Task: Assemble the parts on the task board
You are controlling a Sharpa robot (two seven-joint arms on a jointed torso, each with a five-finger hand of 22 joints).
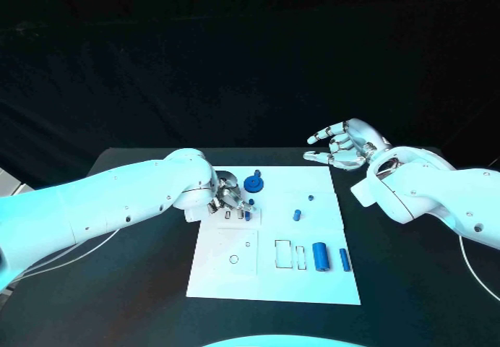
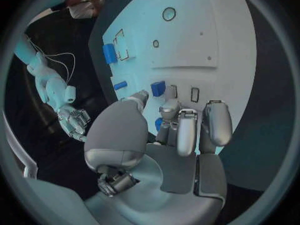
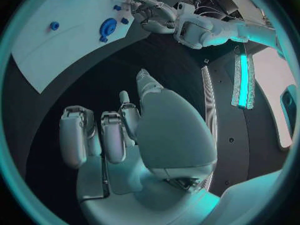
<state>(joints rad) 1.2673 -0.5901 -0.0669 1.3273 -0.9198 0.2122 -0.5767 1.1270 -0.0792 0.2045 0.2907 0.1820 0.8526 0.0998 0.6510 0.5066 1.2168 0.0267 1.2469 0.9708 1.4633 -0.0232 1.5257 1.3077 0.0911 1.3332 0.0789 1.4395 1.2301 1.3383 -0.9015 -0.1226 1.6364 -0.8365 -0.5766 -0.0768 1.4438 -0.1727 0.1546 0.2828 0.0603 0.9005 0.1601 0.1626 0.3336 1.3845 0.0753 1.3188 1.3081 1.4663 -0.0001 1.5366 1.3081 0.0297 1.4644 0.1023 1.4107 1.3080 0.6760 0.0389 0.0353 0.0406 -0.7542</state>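
Observation:
The white task board (image 1: 273, 278) lies in the middle of the black table. My left hand (image 1: 231, 197) hangs over its far left part, fingers pointing down at a small blue block (image 1: 248, 214). In the left wrist view that blue block (image 2: 158, 88) lies just beyond the thumb and fingertips (image 2: 170, 105) of my left hand (image 2: 169, 135); I cannot tell whether they touch it. A round blue part (image 1: 255, 186) sits beside the hand. My right hand (image 1: 344, 144) is raised past the board's far right corner, fingers apart and empty.
Two blue cylinders (image 1: 321, 256) (image 1: 345, 259) lie near the board's near right, and two small blue pieces (image 1: 297, 215) (image 1: 311, 196) lie mid-board. Outlined slots (image 1: 283, 253) and a small hole (image 1: 233, 259) mark the near half. White cables (image 1: 73, 253) trail under my left arm.

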